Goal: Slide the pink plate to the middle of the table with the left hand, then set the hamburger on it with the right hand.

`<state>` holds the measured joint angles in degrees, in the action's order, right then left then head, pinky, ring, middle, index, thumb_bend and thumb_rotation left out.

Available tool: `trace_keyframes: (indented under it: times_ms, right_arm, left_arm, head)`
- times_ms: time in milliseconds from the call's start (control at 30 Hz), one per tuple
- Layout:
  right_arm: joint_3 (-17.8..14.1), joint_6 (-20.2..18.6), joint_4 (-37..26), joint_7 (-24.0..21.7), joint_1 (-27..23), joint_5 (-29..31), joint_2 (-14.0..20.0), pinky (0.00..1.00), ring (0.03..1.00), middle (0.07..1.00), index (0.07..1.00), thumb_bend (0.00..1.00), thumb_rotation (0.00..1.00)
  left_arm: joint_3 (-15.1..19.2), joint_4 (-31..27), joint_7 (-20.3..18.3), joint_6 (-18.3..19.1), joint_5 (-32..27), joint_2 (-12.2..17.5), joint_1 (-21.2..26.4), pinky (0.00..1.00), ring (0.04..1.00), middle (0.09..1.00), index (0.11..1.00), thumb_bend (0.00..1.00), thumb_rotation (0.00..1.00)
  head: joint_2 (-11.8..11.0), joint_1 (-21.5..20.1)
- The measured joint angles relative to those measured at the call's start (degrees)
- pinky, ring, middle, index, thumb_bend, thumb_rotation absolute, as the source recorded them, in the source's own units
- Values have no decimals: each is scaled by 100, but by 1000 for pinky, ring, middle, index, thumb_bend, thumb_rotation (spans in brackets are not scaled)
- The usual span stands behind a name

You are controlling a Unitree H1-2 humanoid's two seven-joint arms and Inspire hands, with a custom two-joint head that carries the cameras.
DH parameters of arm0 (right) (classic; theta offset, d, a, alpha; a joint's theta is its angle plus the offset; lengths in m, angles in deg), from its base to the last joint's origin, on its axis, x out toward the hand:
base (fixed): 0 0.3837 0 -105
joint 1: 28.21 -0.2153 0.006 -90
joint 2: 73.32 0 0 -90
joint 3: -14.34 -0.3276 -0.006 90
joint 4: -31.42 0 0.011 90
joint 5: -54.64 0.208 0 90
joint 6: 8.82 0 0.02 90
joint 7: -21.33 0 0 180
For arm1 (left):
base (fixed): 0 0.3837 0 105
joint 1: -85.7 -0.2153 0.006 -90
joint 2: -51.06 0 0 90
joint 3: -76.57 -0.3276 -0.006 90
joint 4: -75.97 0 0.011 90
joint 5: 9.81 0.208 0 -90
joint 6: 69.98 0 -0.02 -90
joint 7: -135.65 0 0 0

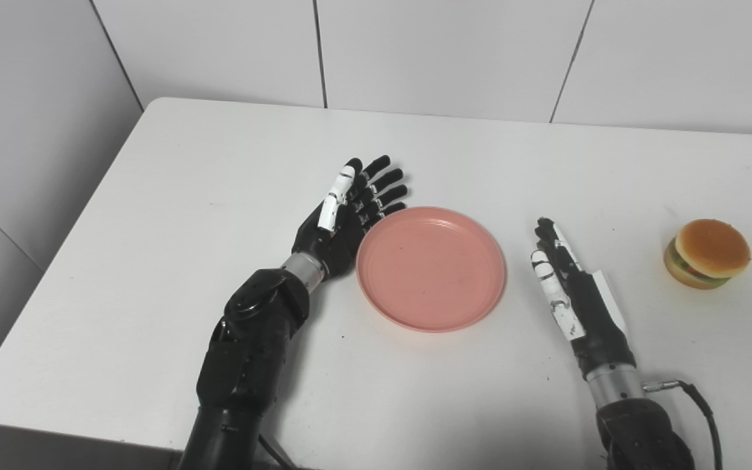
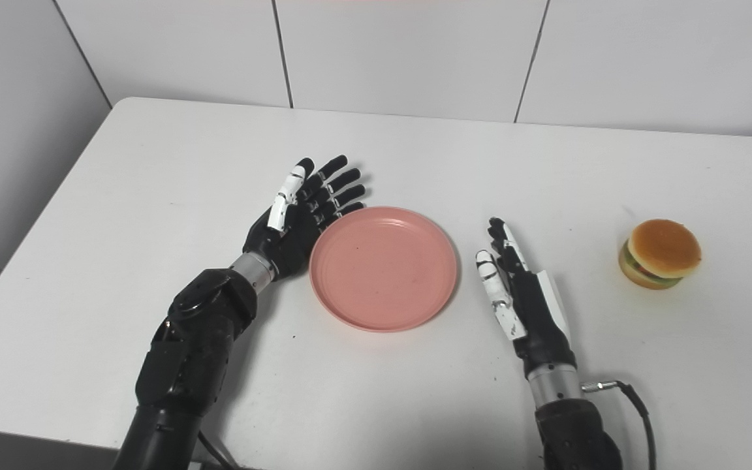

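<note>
Near the middle of the white worktop [image 1: 219, 196] lies the round pink plastic plate [image 1: 431, 268], the spread left hand [image 1: 343, 219] edge-on against its rim for pushing; the right hand [image 1: 568, 294] waits edge-on, empty, well short of the toy hamburger [image 1: 707, 253].

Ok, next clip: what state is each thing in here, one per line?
pink plate: empty, flat near the table's middle.
hamburger: whole, on the table at the right, untouched.
left hand: open, fingers spread, against the plate's left rim.
right hand: open, edge-on, between plate and hamburger, holding nothing.
</note>
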<state>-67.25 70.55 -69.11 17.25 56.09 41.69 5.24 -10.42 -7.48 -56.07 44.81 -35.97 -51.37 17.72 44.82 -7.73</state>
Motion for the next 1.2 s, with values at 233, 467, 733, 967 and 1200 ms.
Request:
trace_keyframes:
  times_ms: [233,467,733,967,1200]
  right_arm:
    - [36,-26,1,38,-15,-119,-35,939,963,957,959,245,1000]
    - [7,-25,18,95,-23,-126,-84,925,955,971,970,208,1000]
    - [-28,-168,-89,98,-94,-580,86,881,938,965,969,255,1000]
    - [-38,-42,-228,190,-248,-1032,444,906,942,952,949,304,1000]
    - [-149,-31,-703,212,-612,-1284,551,875,921,946,945,395,1000]
  left_arm:
    - [-12,-30,-64,14,7,10,-40,910,904,915,915,393,1000]
    - [35,108,-226,-175,14,32,-39,924,911,913,914,395,1000]
    - [135,314,-343,-426,-2,-67,-26,934,920,922,921,397,1000]
    - [193,466,-432,-606,-4,-101,-3,937,918,919,920,396,1000]
    - [279,861,-706,-905,-124,-58,107,951,931,936,936,389,1000]
  head:
    - [-17,-290]
    - [-70,-614]
    - [-211,-879]
    - [-404,-1256]
    - [-658,-1774]
